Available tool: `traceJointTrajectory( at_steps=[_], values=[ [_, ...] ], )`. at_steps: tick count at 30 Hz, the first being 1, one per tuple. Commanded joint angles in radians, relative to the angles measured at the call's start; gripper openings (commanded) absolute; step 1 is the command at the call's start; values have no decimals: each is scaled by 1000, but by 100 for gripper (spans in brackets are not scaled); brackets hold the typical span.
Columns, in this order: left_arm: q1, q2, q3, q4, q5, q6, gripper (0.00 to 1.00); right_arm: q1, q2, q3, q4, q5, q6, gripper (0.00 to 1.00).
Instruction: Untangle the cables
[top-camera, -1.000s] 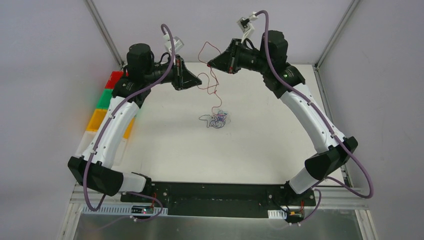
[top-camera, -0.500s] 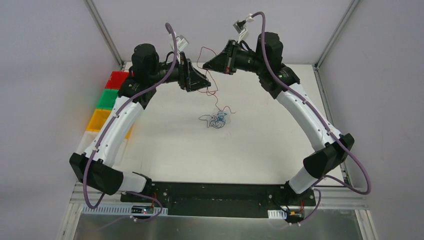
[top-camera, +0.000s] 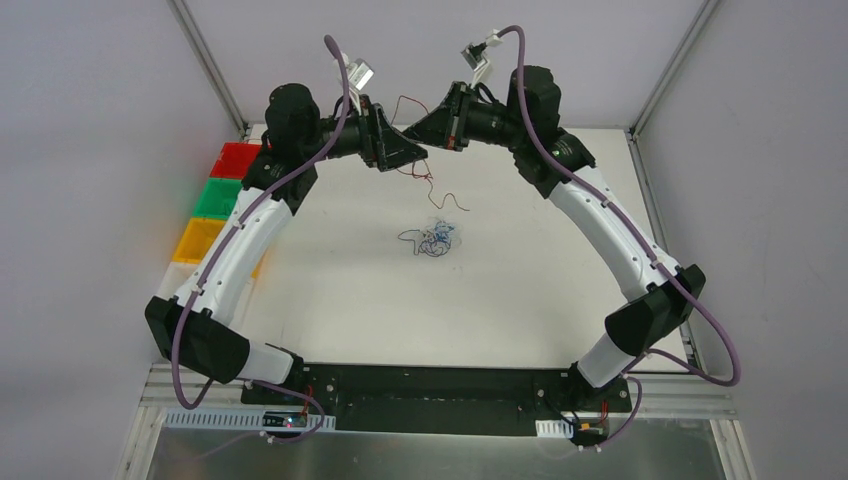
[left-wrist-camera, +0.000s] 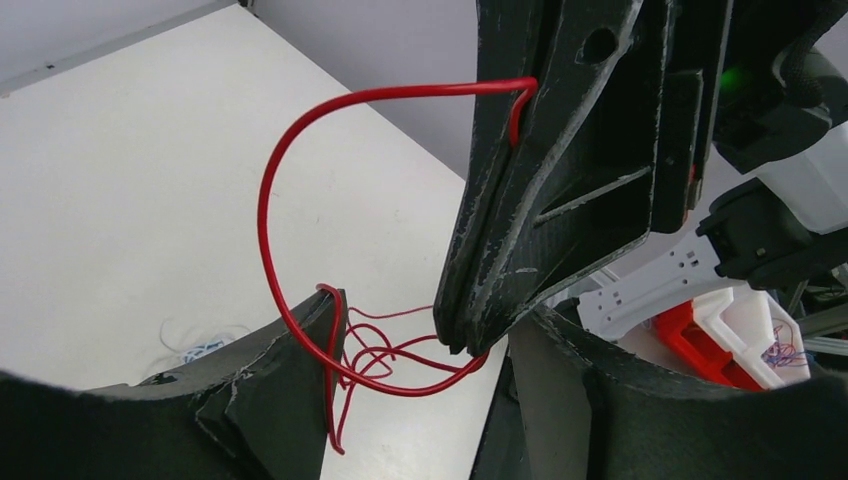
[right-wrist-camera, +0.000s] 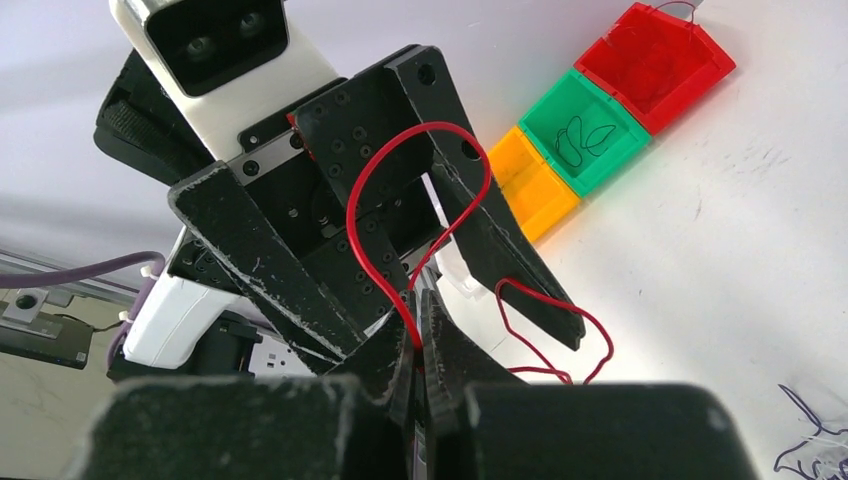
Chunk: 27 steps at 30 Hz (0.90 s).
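A thin red cable (top-camera: 404, 103) hangs in the air between my two grippers at the far middle of the table. My right gripper (top-camera: 418, 127) is shut on it; in the right wrist view its jaws (right-wrist-camera: 418, 295) pinch the red cable (right-wrist-camera: 385, 260). My left gripper (top-camera: 418, 153) is open, and its fingers straddle the right gripper's tip. In the left wrist view the red cable (left-wrist-camera: 270, 200) loops over the left finger (left-wrist-camera: 290, 370) of my left gripper (left-wrist-camera: 432, 320). The cable's tail (top-camera: 452, 203) dangles above a small tangle of blue and dark cables (top-camera: 435, 238) on the table.
Red (top-camera: 238, 158), green (top-camera: 215, 195) and orange (top-camera: 195, 238) bins line the table's left edge; the red (right-wrist-camera: 660, 55) and green (right-wrist-camera: 580, 130) ones hold sorted cables. Metal frame posts stand at the back corners.
Both grippers have closed in until the left fingers straddle the right tip. The red cable has lifted away from the tangle, and its tail now hangs free.
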Motion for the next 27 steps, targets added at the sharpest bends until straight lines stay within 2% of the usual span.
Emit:
traceJointTrajectory(
  at_steps=[1,3,5,7,10,12,14,16,17,22,27],
  values=[
    [-11,1,9,92,14,-63,58,4,-2,0,47,-12,23,0],
    [-10,1,16,67,-12,-46,41,3,0,5,48,-16,27,0],
    [1,-1,22,32,-36,-21,15,-2,0,10,43,-18,19,0],
    [24,-10,18,16,-38,-16,2,-20,0,16,30,-14,12,1],
    [101,-28,1,-6,-25,-12,0,-70,-8,16,-8,10,-7,15],
    [161,-37,-2,-47,-22,6,0,-107,-17,9,-53,20,-34,41],
    [227,-39,9,-107,-21,57,0,-143,-30,-9,-97,27,-58,62],
    [294,-32,26,-167,-16,130,0,-171,-47,-33,-138,27,-87,79],
    [331,-25,34,-194,-17,182,0,-184,-56,-43,-161,27,-104,84],
    [526,52,96,-272,-110,371,0,-224,-96,-74,-237,25,-183,88],
    [637,208,186,-272,-303,542,0,-244,-127,-131,-243,21,-194,88]
  ],
)
